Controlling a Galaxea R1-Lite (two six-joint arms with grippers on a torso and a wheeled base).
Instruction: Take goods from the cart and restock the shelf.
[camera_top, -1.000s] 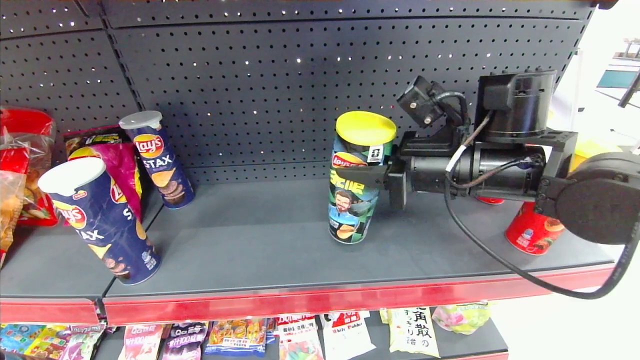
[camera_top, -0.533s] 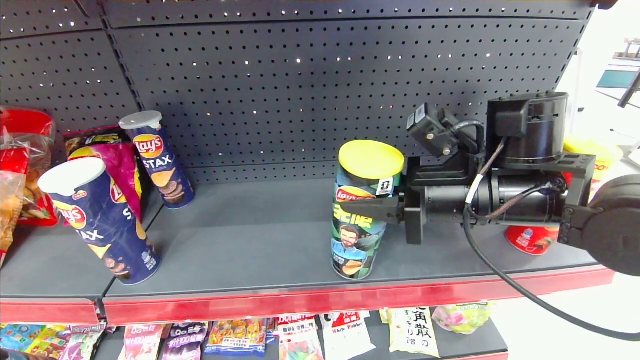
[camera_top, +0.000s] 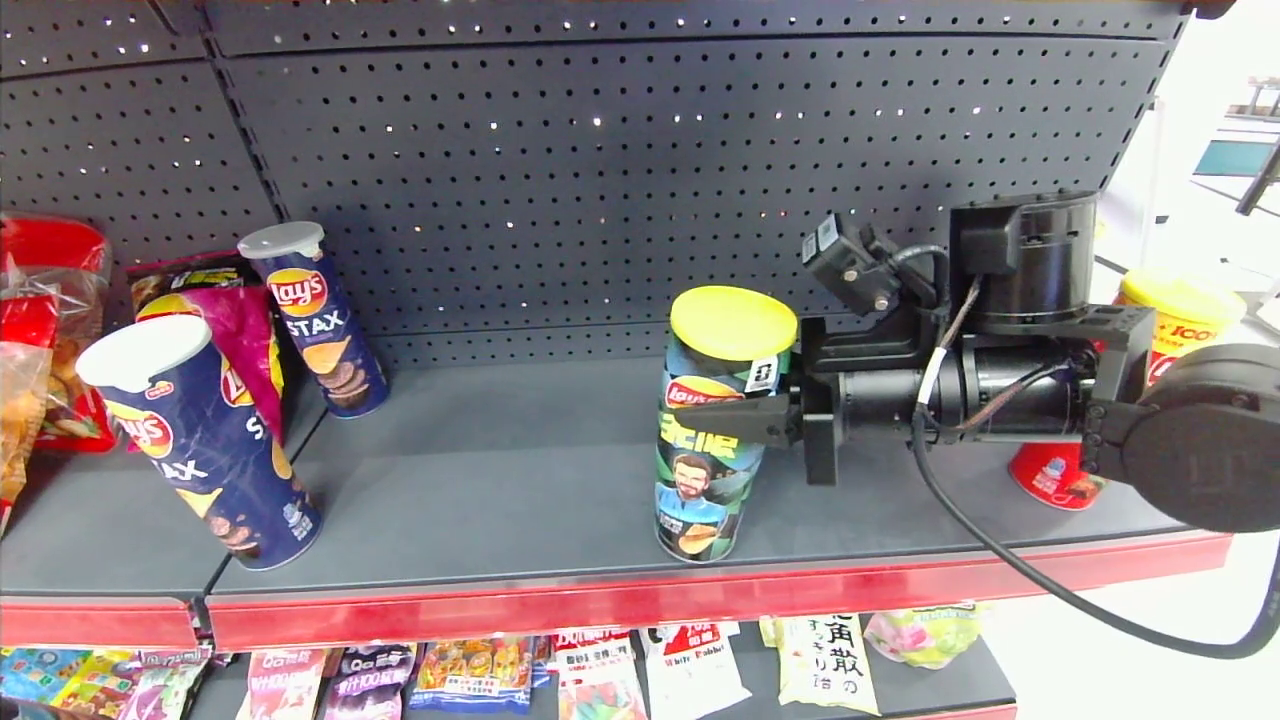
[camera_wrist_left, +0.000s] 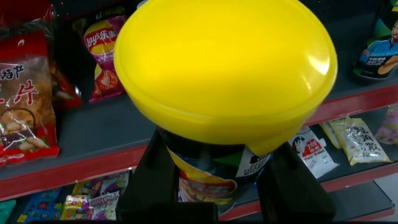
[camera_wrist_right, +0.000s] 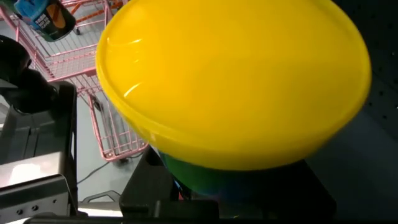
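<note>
Shelf (camera_top: 480, 500): grey board, red front lip. Right-arm can, a yellow-lidded chip can (camera_top: 712, 440), stands upright mid-board near the lip, well apart from the tilted blue can (camera_top: 200, 440) at left. Right tool (camera_top: 716, 398) is clamped on its upper body. Left tool (camera_wrist_left: 221, 183) grips a second yellow-lidded can (camera_wrist_left: 224, 74).

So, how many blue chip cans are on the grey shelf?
2. The back can is near the pegboard wall, beside a pink bag; the front can is near the shelf's red edge, further left. More may hide behind that bag.
</note>
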